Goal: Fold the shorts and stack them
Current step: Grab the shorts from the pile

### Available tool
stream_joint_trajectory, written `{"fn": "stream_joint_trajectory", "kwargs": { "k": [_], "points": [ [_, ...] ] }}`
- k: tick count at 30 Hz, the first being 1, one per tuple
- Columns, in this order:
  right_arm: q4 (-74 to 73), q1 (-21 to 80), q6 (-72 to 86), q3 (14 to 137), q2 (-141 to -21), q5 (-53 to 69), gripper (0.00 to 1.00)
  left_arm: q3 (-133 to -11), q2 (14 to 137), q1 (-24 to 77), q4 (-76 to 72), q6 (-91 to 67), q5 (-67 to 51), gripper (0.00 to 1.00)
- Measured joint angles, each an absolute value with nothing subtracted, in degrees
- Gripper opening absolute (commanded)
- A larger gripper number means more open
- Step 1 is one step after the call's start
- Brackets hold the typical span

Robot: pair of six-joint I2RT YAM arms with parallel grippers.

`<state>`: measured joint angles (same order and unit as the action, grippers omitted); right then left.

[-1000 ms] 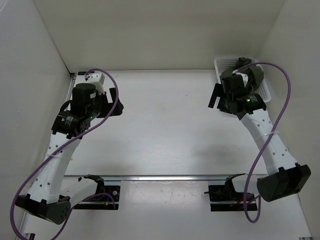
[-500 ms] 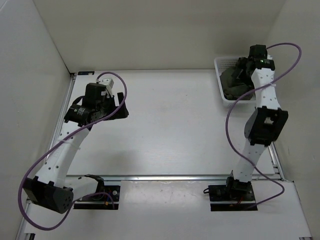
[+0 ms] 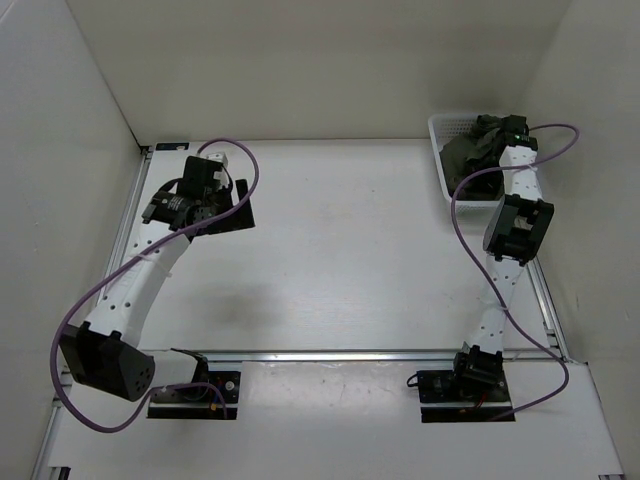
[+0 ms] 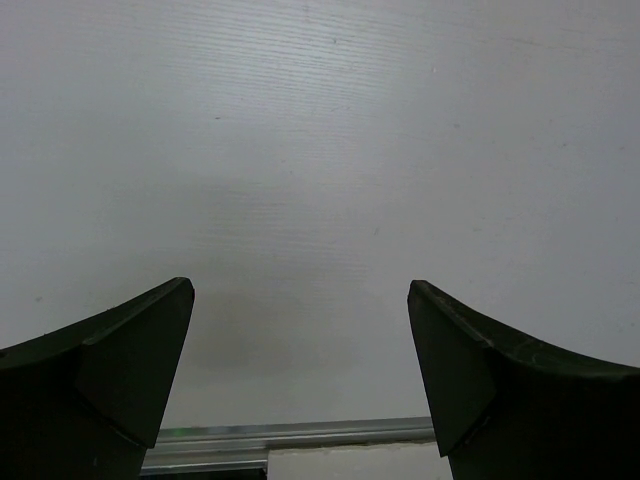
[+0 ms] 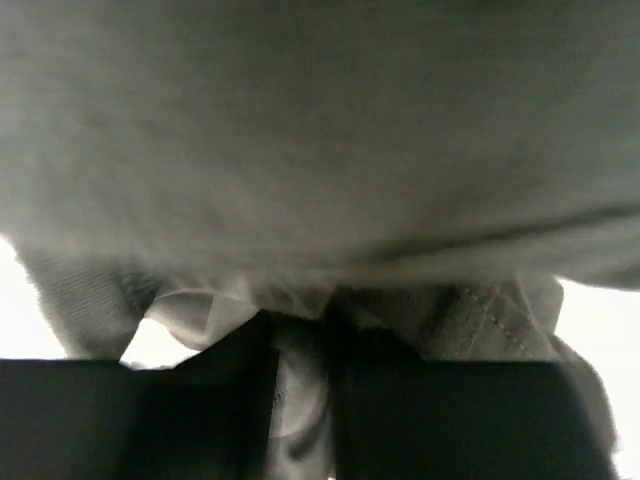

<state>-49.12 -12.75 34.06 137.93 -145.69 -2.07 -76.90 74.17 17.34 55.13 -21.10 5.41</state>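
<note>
Shorts [image 3: 465,160] sit bunched in the basket [image 3: 434,130]; right tool [image 5: 300,375] pinches a thin fold that may slip, left tool [image 4: 300,370] gapes idle

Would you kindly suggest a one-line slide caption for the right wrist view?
Right gripper, jaws pinched on a fold of the olive shorts that fill the frame.

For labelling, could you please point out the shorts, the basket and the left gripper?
shorts [image 3: 462,160]: top external view, bunched dark fabric.
basket [image 3: 452,118]: top external view, far rim.
left gripper [image 4: 299,288]: left wrist view, midway between its fingertips.
</note>
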Motion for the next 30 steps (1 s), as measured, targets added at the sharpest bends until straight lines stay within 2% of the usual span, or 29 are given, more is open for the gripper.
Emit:
{"fn": "stream_joint_trajectory", "kwargs": {
  "k": [1, 7, 15, 20, 25, 30],
  "points": [
    [-48.9, -12.8, 34.4, 137.9, -145.7, -1.5, 0.01, -76.9, 74.3, 17.3, 55.2, -21.4, 5.7, 1.0],
    [-47.5, -11.2, 34.3, 136.2, -140.4, -2.5, 0.0, -76.9, 74.6, 17.3, 55.5, -23.0, 6.3, 1.0],
    [-45.0, -2.0, 30.0, 136.2, -110.7, -4.4, 0.0, -76.8, 74.4, 17.6, 58.0, -24.5, 1.6, 1.0],
    [-42.8, 6.3, 29.1, 141.0, -95.4, 2.9, 0.0, -75.7, 69.2, 17.8, 60.1, -24.8, 2.4, 1.0],
    [-41.7, 16.9, 27.4, 142.2, -89.0, 7.9, 0.0, -76.9, 66.4, 17.7, 63.3, -24.7, 4.5, 1.0],
    [-42.5, 28.4, 25.7, 131.5, -86.6, 8.0, 0.0, -80.2, 66.8, 17.7, 66.2, -24.6, 7.6, 1.0]
  ]
}}
